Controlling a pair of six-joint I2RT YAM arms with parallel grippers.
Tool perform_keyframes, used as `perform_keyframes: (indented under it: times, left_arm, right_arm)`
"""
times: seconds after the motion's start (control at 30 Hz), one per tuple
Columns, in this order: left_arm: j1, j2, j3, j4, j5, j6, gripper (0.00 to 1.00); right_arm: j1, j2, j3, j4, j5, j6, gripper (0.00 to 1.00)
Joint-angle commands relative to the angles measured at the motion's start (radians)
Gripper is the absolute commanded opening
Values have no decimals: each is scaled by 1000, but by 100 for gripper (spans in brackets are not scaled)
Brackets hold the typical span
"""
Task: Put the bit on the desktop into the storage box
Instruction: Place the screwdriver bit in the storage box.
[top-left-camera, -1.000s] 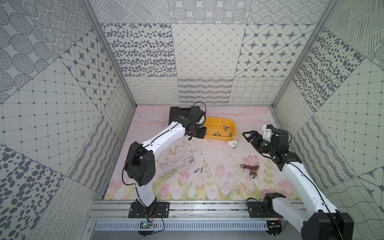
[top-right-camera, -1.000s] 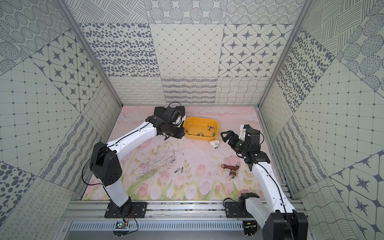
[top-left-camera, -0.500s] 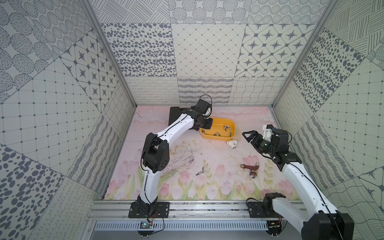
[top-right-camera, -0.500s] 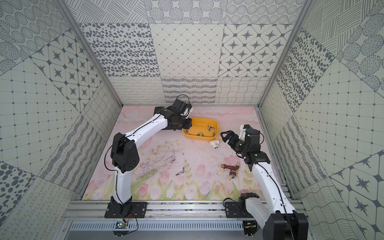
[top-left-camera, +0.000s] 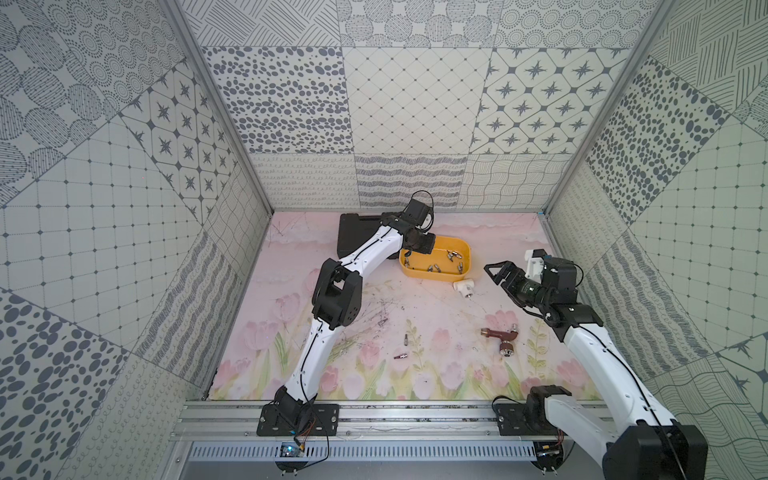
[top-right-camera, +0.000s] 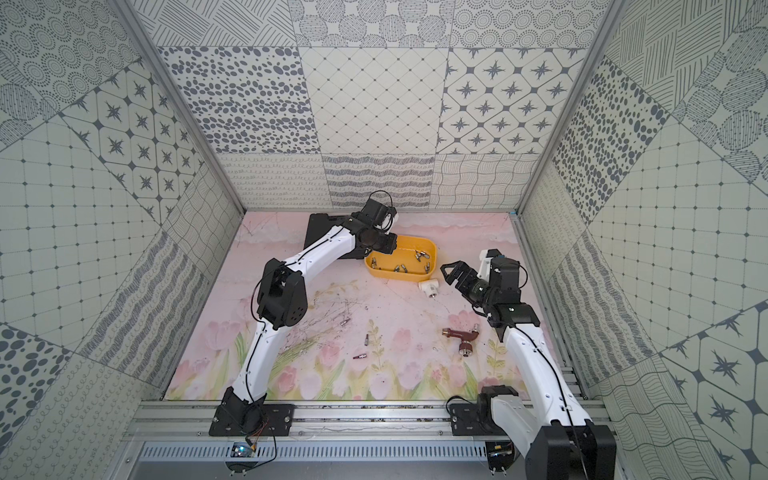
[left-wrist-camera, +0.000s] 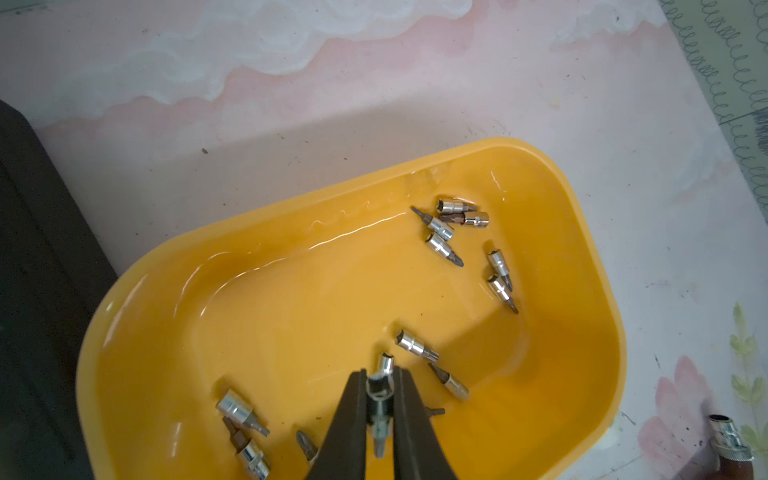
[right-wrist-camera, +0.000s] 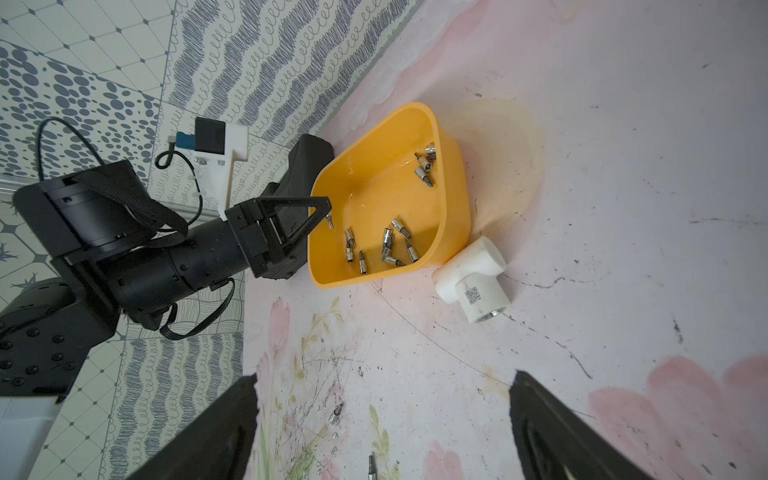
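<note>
Over the last second my left arm has lowered its elbow forward and carried the wrist from beside the box to above it. In both top views the left fingers (left-wrist-camera: 355, 403) now sit over the left end of the storage box (top-left-camera: 436, 277), upper centre of the frame, just right of the black case (top-left-camera: 353, 232). They are clenched on one bit (left-wrist-camera: 378, 419). At the bottom centre of the left wrist view it hangs between the tips, point downward, over the yellow floor and apart from the bits already lying there. I judge the transfer complete except for the release; opening here should drop the bit inside the walls. My right fingers (right-wrist-camera: 208, 436) have not moved. They are spread wide and grasp nothing, at the right of the top views, near the white tee fitting (right-wrist-camera: 469, 274). Three loose bits (top-left-camera: 400, 356) remain on the tabletop (top-left-camera: 457, 374), lower centre, so further cycles are needed. The only marking in view is a small square code label (right-wrist-camera: 473, 296) on the tee fitting, and its text is too small to read. No brand name is legible anywhere.
</note>
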Motion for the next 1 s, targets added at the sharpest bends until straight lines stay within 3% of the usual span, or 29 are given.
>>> perform_keyframes:
  times: [0.0,0.3,0.6,0.97]
  left_arm:
    - [8,45,47,11,20,15,10]
    - [8,64,48,2,4,26,16]
    - [8,53,48,-10,-1,32,34]
    - [9,-21,30,-56,1,44,43]
  right_arm:
    - [4,6,-4,20,5,-16,97]
    - [5,3,-3,17,3,-15,97]
    - [9,3,0,13,7,-16,97]
    - [14,-2,14,-13,4,-43,97]
